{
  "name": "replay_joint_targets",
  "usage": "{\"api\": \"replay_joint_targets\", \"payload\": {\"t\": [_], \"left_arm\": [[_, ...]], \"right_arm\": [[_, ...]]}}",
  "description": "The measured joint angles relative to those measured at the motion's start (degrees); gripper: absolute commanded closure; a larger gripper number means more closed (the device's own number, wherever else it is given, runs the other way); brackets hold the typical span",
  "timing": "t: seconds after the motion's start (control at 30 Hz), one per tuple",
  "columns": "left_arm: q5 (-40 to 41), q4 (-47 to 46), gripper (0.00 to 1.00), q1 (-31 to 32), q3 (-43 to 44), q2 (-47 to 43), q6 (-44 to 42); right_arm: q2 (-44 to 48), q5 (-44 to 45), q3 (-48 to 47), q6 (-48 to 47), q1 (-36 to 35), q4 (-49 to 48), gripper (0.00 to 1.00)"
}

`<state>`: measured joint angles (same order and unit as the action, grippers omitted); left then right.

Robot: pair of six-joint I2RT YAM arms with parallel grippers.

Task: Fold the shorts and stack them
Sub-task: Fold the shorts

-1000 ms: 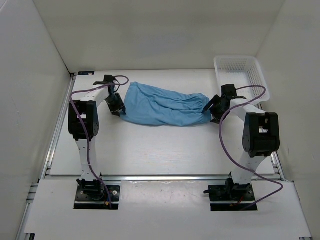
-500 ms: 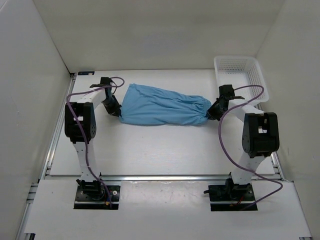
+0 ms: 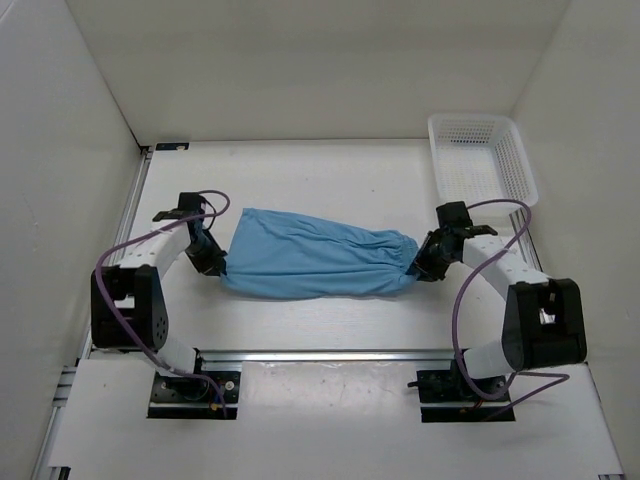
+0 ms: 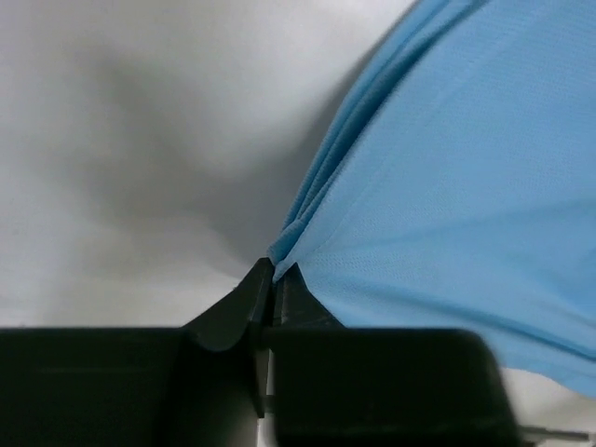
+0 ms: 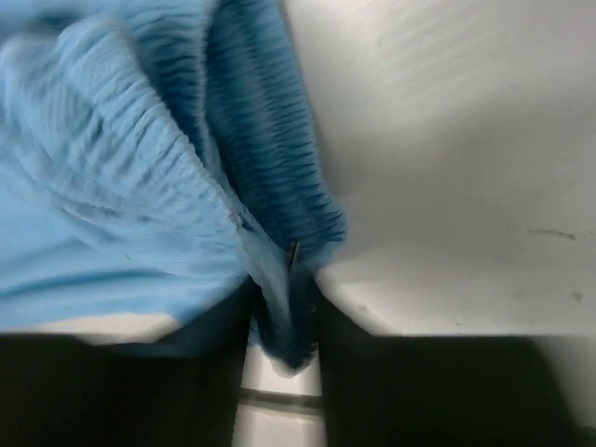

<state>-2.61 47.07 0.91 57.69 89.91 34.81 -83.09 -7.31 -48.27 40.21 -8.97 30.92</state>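
The light blue shorts (image 3: 310, 260) hang stretched sideways between my two grippers over the middle of the table. My left gripper (image 3: 213, 262) is shut on the leg-hem end; in the left wrist view (image 4: 273, 272) the jaws pinch a corner of the smooth blue fabric (image 4: 447, 186). My right gripper (image 3: 422, 262) is shut on the gathered waistband end; in the right wrist view (image 5: 284, 312) the ribbed elastic waistband (image 5: 270, 177) is bunched between the jaws. The drawstring is not visible.
A white plastic basket (image 3: 482, 158) stands at the back right corner of the table (image 3: 330, 310). White walls enclose the back and both sides. A metal rail runs along the near edge, on the table side of the arm bases.
Both arms have pulled the held shorts toward the near edge of the table, and the cloth has been drawn out longer and flatter between the grippers.
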Motion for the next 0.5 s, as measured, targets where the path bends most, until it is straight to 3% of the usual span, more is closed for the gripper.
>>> {"api": "replay_joint_targets", "payload": {"t": [0.07, 0.1, 0.13, 0.2, 0.27, 0.3, 0.4, 0.5], "left_arm": [[-0.3, 0.7, 0.45, 0.0, -1.6, -2.9, -0.3], [-0.4, 0.9, 0.12, 0.0, -1.7, -3.8, -0.2], [-0.5, 0.7, 0.02, 0.0, -1.7, -4.3, -0.3], [-0.8, 0.6, 0.0, 0.0, -1.6, -4.5, -0.1], [-0.8, 0.9, 0.0, 0.0, -1.4, -4.5, 0.0], [-0.8, 1.2, 0.0, 0.0, -1.0, -4.6, -0.1], [0.1, 2.5, 0.0, 0.0, 1.0, -5.2, -0.1], [1.1, 3.8, 0.0, 0.0, 3.7, -7.0, -0.1]], "right_arm": [[2.3, 0.3, 0.3, -0.7, -0.9, 1.9, 0.32], [3.1, 0.7, 0.3, -1.3, -1.2, 2.5, 0.23], [3.6, 1.2, 0.1, -1.6, -1.6, 3.3, 0.2], [3.7, 3.2, -1.2, -2.8, -2.5, 5.6, 0.2], [3.7, 5.3, -3.5, -3.3, -3.6, 7.6, 0.27], [3.8, 6.4, -4.8, -3.5, -4.2, 8.3, 0.46], [3.8, 9.5, -8.7, -4.4, -6.6, 8.9, 0.87], [3.6, 11.3, -11.5, -4.2, -8.5, 9.3, 1.0]]}}
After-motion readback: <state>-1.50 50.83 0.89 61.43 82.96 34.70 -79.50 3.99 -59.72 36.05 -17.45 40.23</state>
